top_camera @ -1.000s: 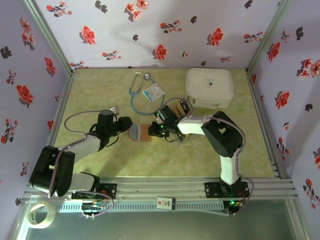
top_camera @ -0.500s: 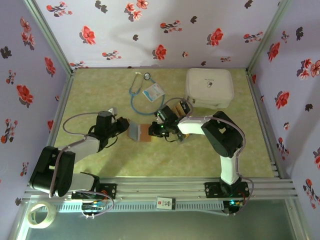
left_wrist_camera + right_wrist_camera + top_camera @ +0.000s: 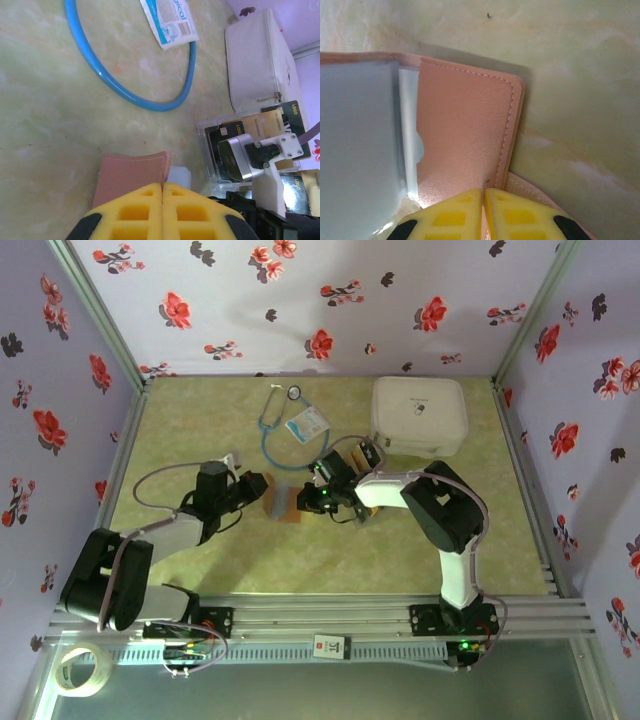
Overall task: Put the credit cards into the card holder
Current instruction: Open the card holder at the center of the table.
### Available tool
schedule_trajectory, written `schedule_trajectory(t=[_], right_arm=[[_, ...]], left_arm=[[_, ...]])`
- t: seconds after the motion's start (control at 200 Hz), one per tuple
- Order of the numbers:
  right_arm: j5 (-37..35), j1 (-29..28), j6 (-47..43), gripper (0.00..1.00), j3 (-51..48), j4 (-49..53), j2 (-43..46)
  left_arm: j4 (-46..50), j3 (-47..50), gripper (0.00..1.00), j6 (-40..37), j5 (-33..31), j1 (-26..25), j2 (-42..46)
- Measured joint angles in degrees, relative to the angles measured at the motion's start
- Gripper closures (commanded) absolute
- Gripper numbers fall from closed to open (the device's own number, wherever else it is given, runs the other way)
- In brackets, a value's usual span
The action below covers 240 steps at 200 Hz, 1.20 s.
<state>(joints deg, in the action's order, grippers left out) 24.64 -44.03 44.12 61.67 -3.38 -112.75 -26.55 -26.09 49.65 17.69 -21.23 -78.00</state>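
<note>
The tan card holder (image 3: 283, 503) lies half open on the table between my two grippers. My left gripper (image 3: 262, 488) is shut on the edge of its left flap (image 3: 131, 172), which stands up off the table. Opposite it, my right gripper (image 3: 312, 499) is shut on the right flap (image 3: 465, 135), next to a greyish clear pocket (image 3: 360, 140). The gold and black credit cards (image 3: 260, 125) sit in a clear plastic stand (image 3: 362, 454) just behind the right gripper.
A large white case (image 3: 419, 416) stands at the back right. A blue stethoscope (image 3: 272, 425) and a white and light-blue packet lie behind the card holder. Flowered walls close in the table on three sides.
My left gripper has shut and moved right onto the card holder's left flap, which now stands raised, so the holder looks narrower. The right gripper has kept its place.
</note>
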Motion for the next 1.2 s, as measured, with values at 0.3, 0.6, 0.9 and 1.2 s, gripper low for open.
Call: schedule_trajectory(t=[0.3, 0.6, 0.9, 1.2], right_arm=[[0.42, 0.37, -0.04, 0.88, 0.37, 0.33, 0.07], [-2.14, 1.46, -1.66, 0.86, 0.24, 7.56, 5.79], [-2.1, 0.46, -2.67, 0.86, 7.78, 10.99, 4.04], [-2.19, -0.76, -3.13, 0.87, 10.25, 11.39, -2.49]], left_arm=[[1.11, 0.66, 1.0, 0.17, -2.14, 0.26, 0.87], [7.58, 0.79, 1.0, -2.43, -4.52, 2.08, 3.32], [11.91, 0.04, 0.95, -5.49, -5.4, 2.29, 1.44], [22.27, -5.6, 0.7, -11.3, -9.14, 2.27, 0.46]])
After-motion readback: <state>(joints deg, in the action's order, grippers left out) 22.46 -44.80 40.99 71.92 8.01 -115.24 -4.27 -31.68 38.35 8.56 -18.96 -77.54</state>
